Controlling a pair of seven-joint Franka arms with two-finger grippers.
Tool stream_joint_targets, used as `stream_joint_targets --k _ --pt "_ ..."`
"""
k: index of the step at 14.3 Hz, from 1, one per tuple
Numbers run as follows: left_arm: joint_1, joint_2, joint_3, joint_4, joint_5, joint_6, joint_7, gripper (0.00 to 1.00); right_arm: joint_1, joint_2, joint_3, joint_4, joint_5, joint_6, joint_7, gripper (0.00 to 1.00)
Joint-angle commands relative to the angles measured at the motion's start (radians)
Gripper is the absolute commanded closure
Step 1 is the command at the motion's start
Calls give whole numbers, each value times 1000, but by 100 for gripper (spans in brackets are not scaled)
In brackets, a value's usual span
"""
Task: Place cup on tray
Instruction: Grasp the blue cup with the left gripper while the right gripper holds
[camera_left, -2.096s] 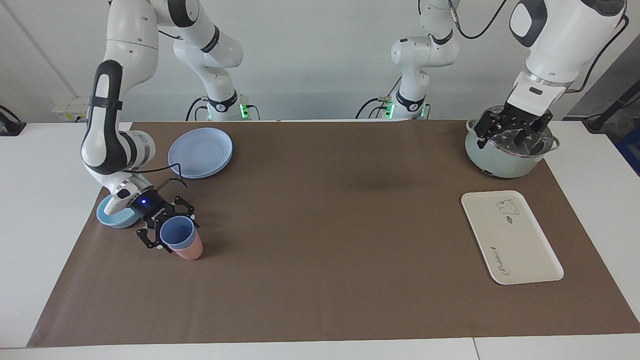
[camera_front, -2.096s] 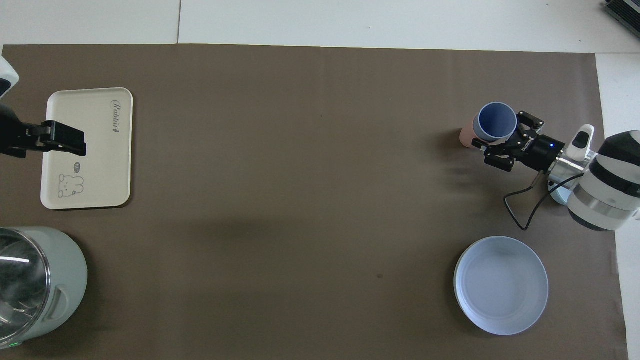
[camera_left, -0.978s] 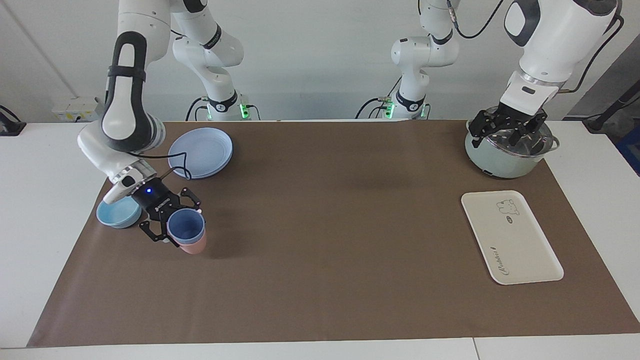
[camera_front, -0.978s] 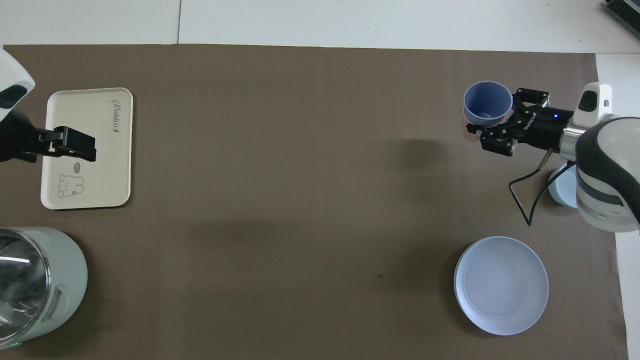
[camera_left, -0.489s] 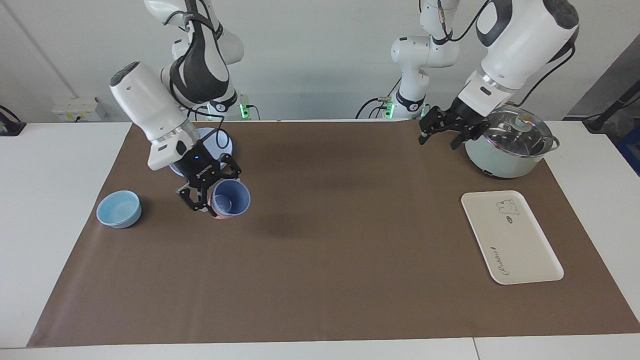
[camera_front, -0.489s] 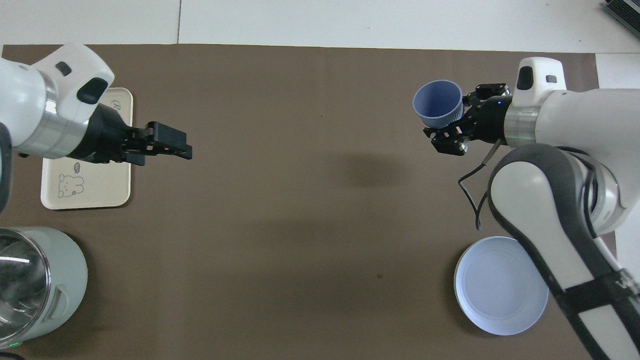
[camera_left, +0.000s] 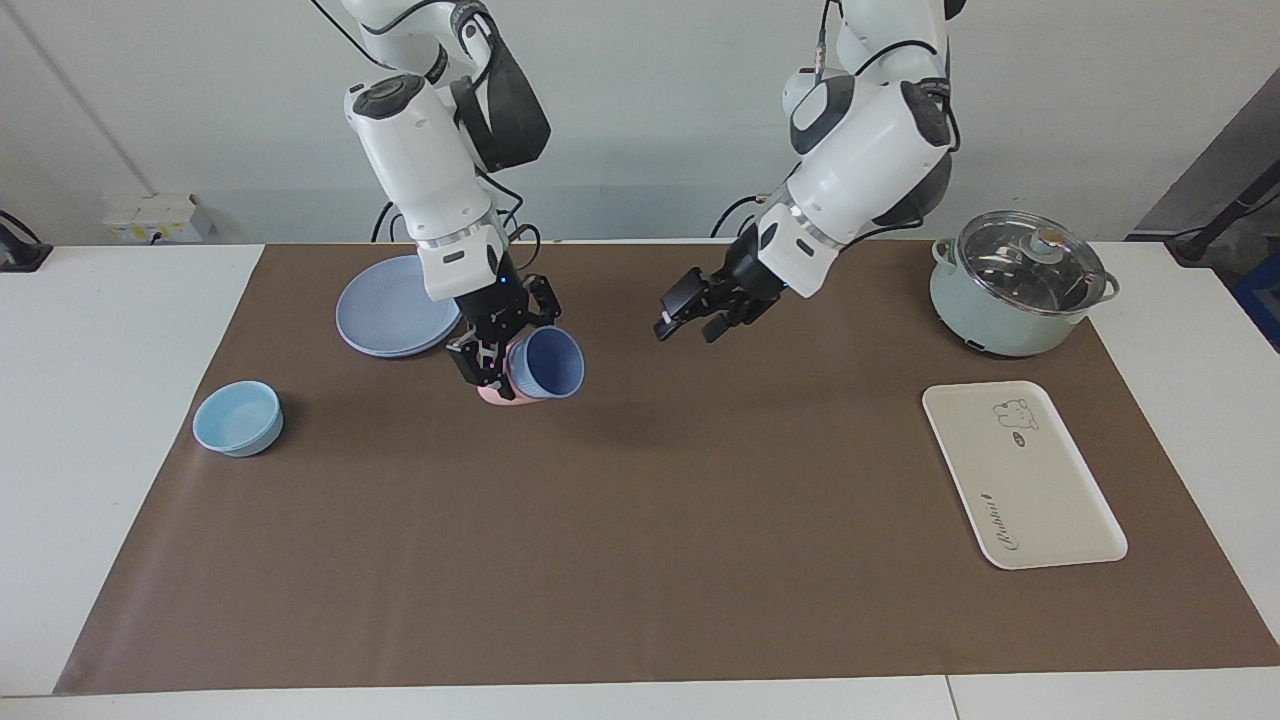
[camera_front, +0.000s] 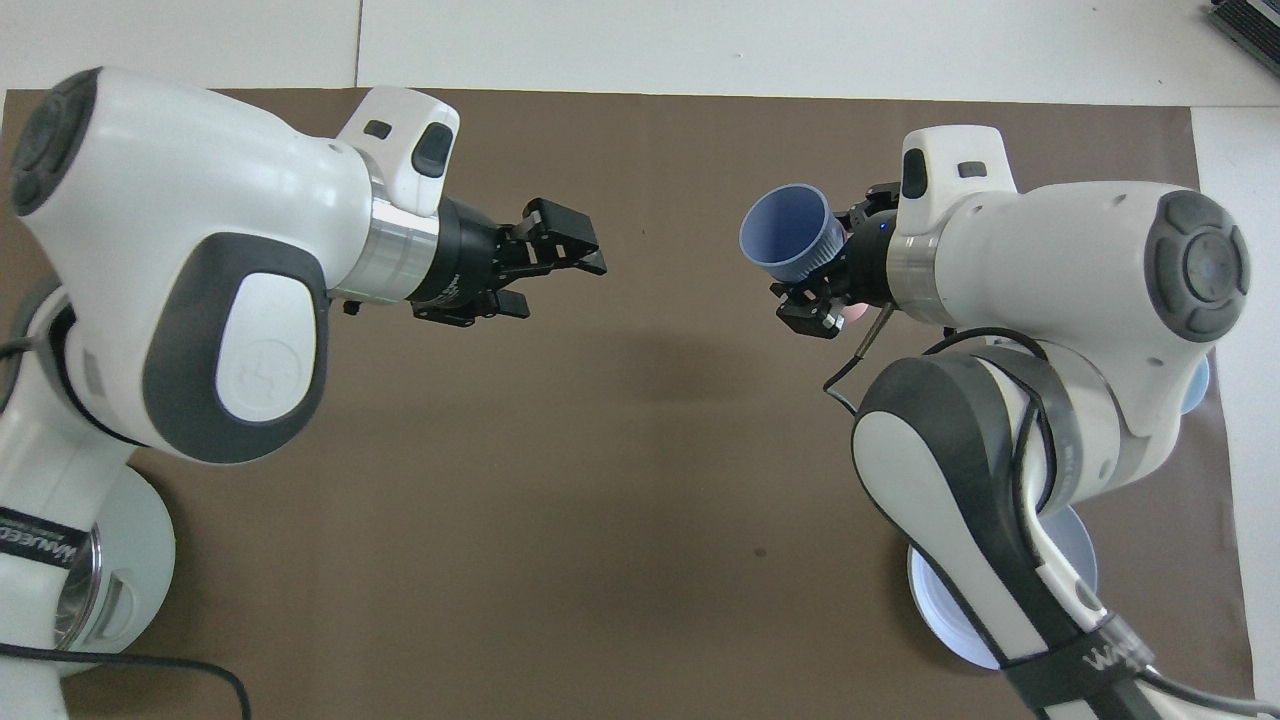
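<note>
The right gripper (camera_left: 510, 362) was up in the air over the brown mat (camera_left: 640, 560), well away from the round lavender-blue plate (camera_left: 385, 320). Its jaws were closed on a nested pair of tumblers: the periwinkle-blue cup (camera_left: 548, 364) sat inside a salmon-pink tumbler (camera_left: 495, 394), and the 2 were tipped on their side with the cup's open mouth turned toward the left arm's end of the table. In the overhead view the same cup (camera_front: 790, 236) showed in front of the right gripper (camera_front: 818, 290), with only a sliver of pink visible under the wrist.

The left gripper (camera_left: 690, 318) hung in the air over the mat, between the held cup and the pale-green pot (camera_left: 1010, 300) with its glass lid, apart from both. Its jaws stood apart with nothing between them, and in the overhead view the left gripper (camera_front: 560, 255) pointed toward the cup across a bare gap.

The cream tray (camera_left: 1040, 500) lay flat on the mat at the left arm's end of the table, farther from the robots than the pot, with nothing on it and well apart from the cup. A low light-blue bowl (camera_left: 238, 418) sat on the mat near the plate, farther from the robots than it.
</note>
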Motion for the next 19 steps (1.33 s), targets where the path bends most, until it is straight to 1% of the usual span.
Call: stream_joint_targets --k 1,3,4,7,9,11,12,14,15,16,19 --pt "-48 32 14 15 -69 111 -76 18 29 20 -2 42 -71 -37 45 100" --pt "-91 44 14 13 -76 197 -113 24 35 20 -2 42 -96 -46 45 100" --pt "-101 65 14 16 -73 220 -136 27 37 20 -2 42 -98 -45 45 100" --pt "-115 75 14 19 -68 251 -136 37 37 20 -2 42 -108 -43 45 100" --pt "-120 93 13 21 -73 288 -138 45 37 20 -2 42 -108 -41 45 100" --pt "-144 93 13 19 -74 292 -138 58 37 20 -2 42 -108 -40 45 100" --pt "-144 93 11 18 -74 292 -136 67 37 20 -2 42 -108 -40 45 100" --pt "-148 93 11 16 -74 291 -136 90 37 24 -2 40 -108 -35 45 100" --pt "-148 93 11 16 -74 289 -135 96 37 24 -2 40 -108 -34 45 100" --pt "-148 93 11 18 -74 289 -135 100 37 24 -2 40 -108 -32 45 100" --pt "-146 95 11 21 -63 275 -130 100 37 24 -2 40 -108 -31 45 100"
